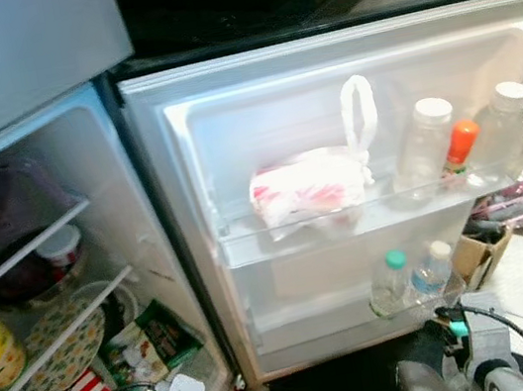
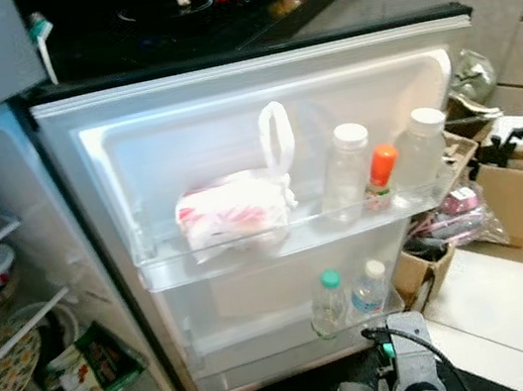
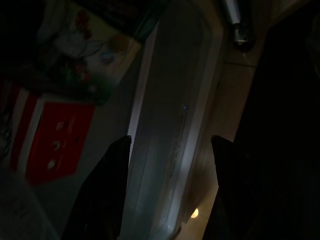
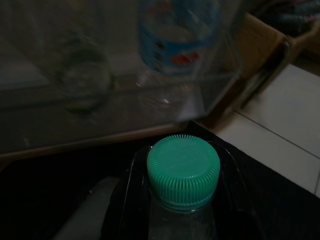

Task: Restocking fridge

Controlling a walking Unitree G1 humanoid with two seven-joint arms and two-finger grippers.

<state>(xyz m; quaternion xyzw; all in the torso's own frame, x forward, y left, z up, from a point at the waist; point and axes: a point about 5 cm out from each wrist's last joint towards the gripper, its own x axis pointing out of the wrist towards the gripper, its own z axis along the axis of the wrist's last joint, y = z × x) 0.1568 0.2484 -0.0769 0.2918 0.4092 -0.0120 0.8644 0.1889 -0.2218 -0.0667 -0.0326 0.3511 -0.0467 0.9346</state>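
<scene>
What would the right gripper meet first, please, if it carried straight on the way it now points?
Probably the clear front wall of the lower door shelf, with the blue-labelled clear plastic bottle behind it; depth is unclear.

The two eye views look forward and down from the head at the open fridge door (image 1: 361, 189), standing close before it; both share the door's shelves, the fridge interior (image 1: 52, 321) on the robot's left and the dark bench (image 2: 211, 13) above. The right eye view takes in more tiled floor (image 2: 480, 299) and boxes. The left wrist view looks along its dark fingers (image 3: 105, 190) at the fridge's lower edge, very near. The right wrist view looks over a green cap (image 4: 183, 170) toward the door's bottom shelf (image 4: 100, 100).
</scene>
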